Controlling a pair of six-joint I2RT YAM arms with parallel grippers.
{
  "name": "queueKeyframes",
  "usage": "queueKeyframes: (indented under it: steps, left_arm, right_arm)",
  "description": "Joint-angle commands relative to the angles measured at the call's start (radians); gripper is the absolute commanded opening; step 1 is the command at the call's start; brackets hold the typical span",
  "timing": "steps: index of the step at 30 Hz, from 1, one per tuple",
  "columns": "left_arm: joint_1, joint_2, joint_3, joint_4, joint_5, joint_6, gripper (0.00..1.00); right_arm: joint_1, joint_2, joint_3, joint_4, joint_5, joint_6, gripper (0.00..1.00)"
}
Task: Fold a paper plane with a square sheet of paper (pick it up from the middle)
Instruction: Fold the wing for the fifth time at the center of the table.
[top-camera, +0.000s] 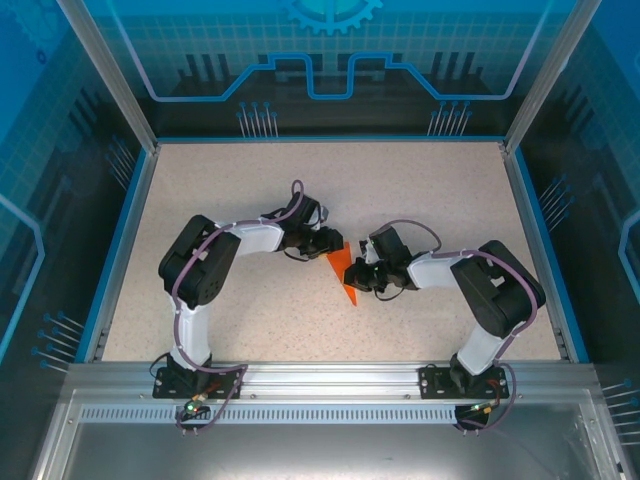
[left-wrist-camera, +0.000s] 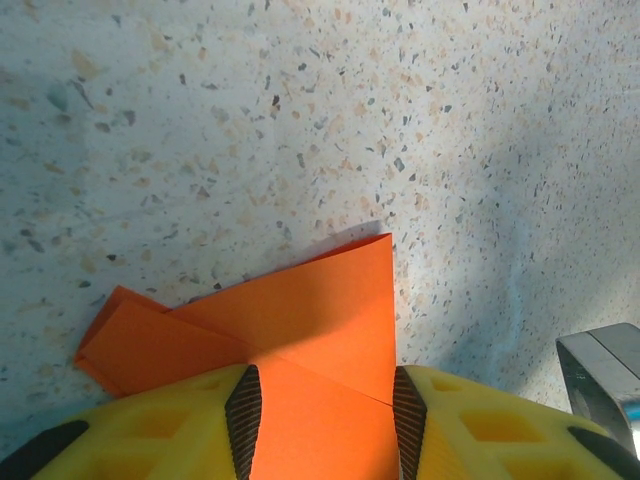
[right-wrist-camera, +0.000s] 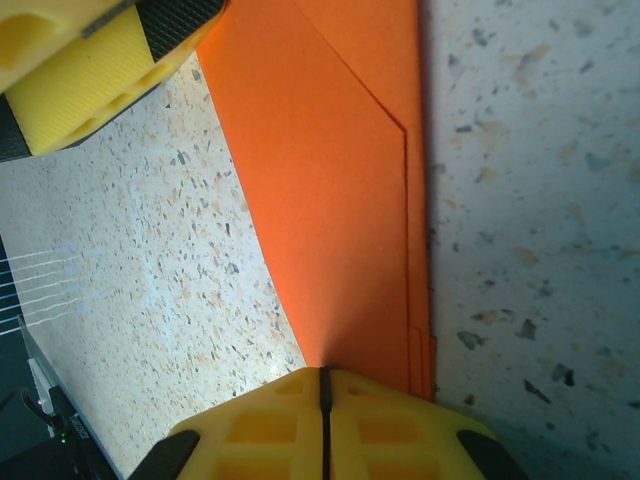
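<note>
you have the paper (top-camera: 343, 268) near the middle of the table (top-camera: 250, 320), between the left gripper (top-camera: 335, 248) and the right gripper (top-camera: 358, 276). the left one sits behind and left of it, the right one touching its right edge.

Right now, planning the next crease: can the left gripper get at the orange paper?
Probably yes: the paper lies between the left gripper's open fingers; the right gripper pinches another edge.
</note>
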Motion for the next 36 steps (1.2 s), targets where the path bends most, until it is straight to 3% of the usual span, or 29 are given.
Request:
queueKeyframes:
  steps: [1,15,26,31,36]
  left_arm:
    - [0.052,0.038,-0.025,-0.006,-0.047,0.041,0.44]
    - [0.107,-0.008,0.043,-0.075,-0.039,0.094,0.45]
    - [0.103,-0.199,-0.008,-0.115,-0.053,0.059,0.47]
    - [0.066,-0.304,-0.052,-0.185,-0.117,0.031,0.48]
    - [-0.015,-0.369,-0.059,-0.305,-0.256,-0.013,0.53]
  right_arm:
    - [0.002,0.046,-0.051,-0.094,0.025,-0.006,0.07]
    - [0.008,0.049,-0.040,-0.061,0.008,0.006,0.08]
    - [0.027,0.017,-0.003,-0.031,-0.010,0.013,0.12]
    - [0.034,-0.097,0.001,-0.045,0.010,0.001,0.16]
    - [0.013,-0.282,-0.039,-0.168,0.160,-0.029,0.23]
